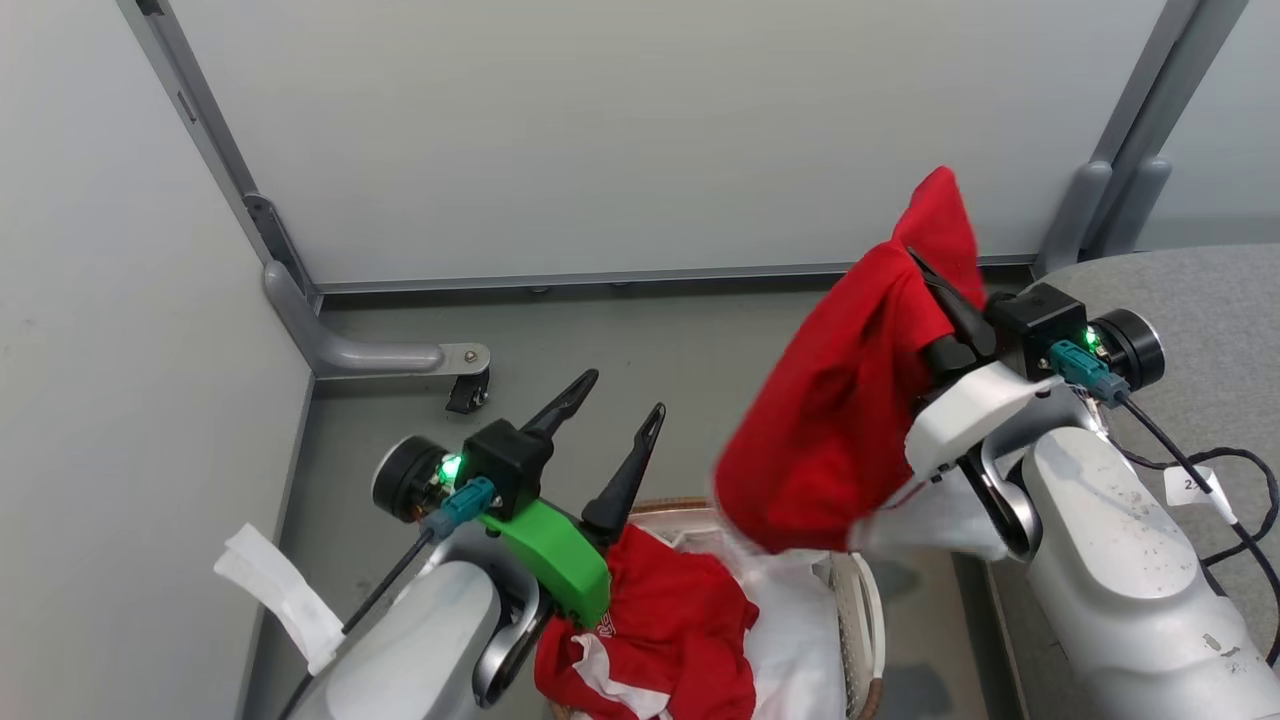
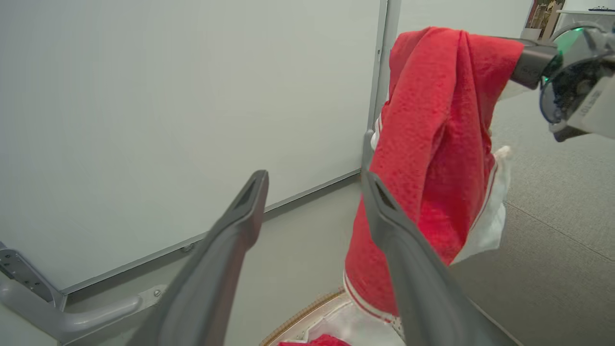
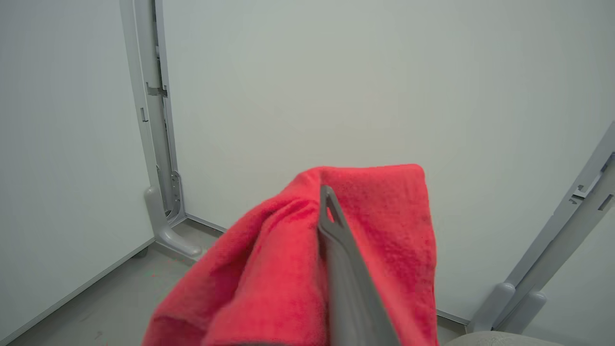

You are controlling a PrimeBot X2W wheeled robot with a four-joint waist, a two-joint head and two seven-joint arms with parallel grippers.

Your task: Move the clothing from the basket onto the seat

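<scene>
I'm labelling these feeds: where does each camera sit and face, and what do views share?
Head view: on the head, facing down-forward at the basket; left claw open, right claw shut on the red garment.
Left wrist view: on that wrist, along its own spread fingers toward the wall and hanging garment.
Right wrist view: on that wrist, along its own finger, garment draped over it, wall behind.
Shared: all three see the garment.

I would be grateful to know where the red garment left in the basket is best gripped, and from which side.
Probably the raised, crumpled hump of the red garment, near the basket's far rim. It lies heaped with folds standing up, so the open left gripper could come straight down and pinch across a fold, clear of the white lining.
</scene>
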